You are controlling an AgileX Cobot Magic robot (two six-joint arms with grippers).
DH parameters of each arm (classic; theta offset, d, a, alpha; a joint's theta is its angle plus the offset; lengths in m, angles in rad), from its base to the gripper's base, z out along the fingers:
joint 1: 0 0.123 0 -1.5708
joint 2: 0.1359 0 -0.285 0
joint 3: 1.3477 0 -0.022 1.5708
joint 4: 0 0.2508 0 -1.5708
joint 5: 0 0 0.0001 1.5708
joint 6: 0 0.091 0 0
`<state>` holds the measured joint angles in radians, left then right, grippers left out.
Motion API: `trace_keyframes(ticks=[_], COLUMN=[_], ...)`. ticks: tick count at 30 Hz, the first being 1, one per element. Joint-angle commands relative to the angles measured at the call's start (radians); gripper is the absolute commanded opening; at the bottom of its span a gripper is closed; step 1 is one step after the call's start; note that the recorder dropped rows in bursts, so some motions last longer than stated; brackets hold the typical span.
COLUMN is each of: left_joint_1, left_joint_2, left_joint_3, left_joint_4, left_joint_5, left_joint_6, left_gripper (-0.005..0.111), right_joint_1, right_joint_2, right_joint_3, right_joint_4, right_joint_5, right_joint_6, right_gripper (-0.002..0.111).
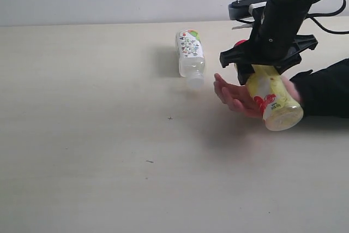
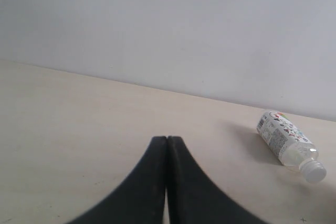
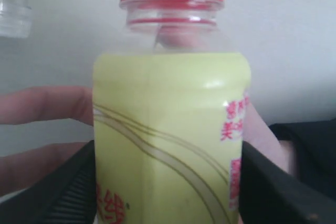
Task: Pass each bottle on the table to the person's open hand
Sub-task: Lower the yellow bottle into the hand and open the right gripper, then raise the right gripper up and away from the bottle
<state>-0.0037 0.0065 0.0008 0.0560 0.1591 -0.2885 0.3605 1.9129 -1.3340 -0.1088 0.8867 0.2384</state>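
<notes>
My right gripper (image 1: 260,69) is shut on the yellow bottle (image 1: 272,97) with the red cap, and it holds the bottle tilted over the person's open hand (image 1: 234,95). In the right wrist view the yellow bottle (image 3: 170,129) fills the space between both black fingers (image 3: 71,192), with the hand (image 3: 44,106) behind it. The short bottle with the patterned label (image 1: 190,55) lies on its side on the table (image 1: 82,135), left of the hand. My left gripper (image 2: 167,145) is shut and empty, high over the table, with that patterned bottle (image 2: 287,143) off to one side. No other bottles are in view.
The person's dark sleeve (image 1: 327,88) reaches in from the right edge. The right arm's black cables (image 1: 327,9) hang at the back right. A pale wall (image 2: 168,24) stands behind the table's far edge.
</notes>
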Motion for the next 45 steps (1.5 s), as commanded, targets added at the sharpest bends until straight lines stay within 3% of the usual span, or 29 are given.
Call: trace_keyframes(ticks=[1,11,17,28,41,42,44,45], left_joint_1=[0.003,0.003,0.003,0.003,0.003,0.003,0.003,0.003], left_joint_2=[-0.007,-0.007,-0.007,-0.007,-0.007,-0.007,-0.007,-0.007], left_joint_3=[-0.001,-0.001,-0.001,-0.001,-0.001,-0.001,-0.001,-0.001], left_joint_4=[0.004,0.004,0.004,0.004,0.004,0.004,0.004,0.004], left_joint_5=[-0.008,-0.008,-0.008,-0.008,-0.008,-0.008,-0.008,-0.008], left_joint_6=[-0.002,-0.002,-0.002,-0.002,-0.002,-0.002,-0.002,-0.002], left_gripper=[0.002,0.002,0.002,0.002,0.002,0.002,0.002,0.002], right_joint_1=[-0.008,-0.006,-0.006,-0.006,-0.006,-0.006,-0.006,-0.006], right_joint_2=[0.001,0.001,0.001,-0.039,-0.295,-0.315,-0.384,-0.462], right_joint_3=[0.000,0.000,0.000,0.000,0.000,0.000,0.017,0.072], right_joint_4=[-0.011,-0.011,-0.011,-0.011,-0.025,-0.025,-0.022,-0.018], right_joint_5=[-0.022,-0.016,-0.010,-0.018,0.070,0.092,0.123,0.078], right_joint_6=[-0.009,-0.009,-0.009,-0.009,-0.013,-0.021,-0.030,-0.032], right_gripper=[0.011,0.064,0.078,0.078,0.076,0.074,0.055,0.034])
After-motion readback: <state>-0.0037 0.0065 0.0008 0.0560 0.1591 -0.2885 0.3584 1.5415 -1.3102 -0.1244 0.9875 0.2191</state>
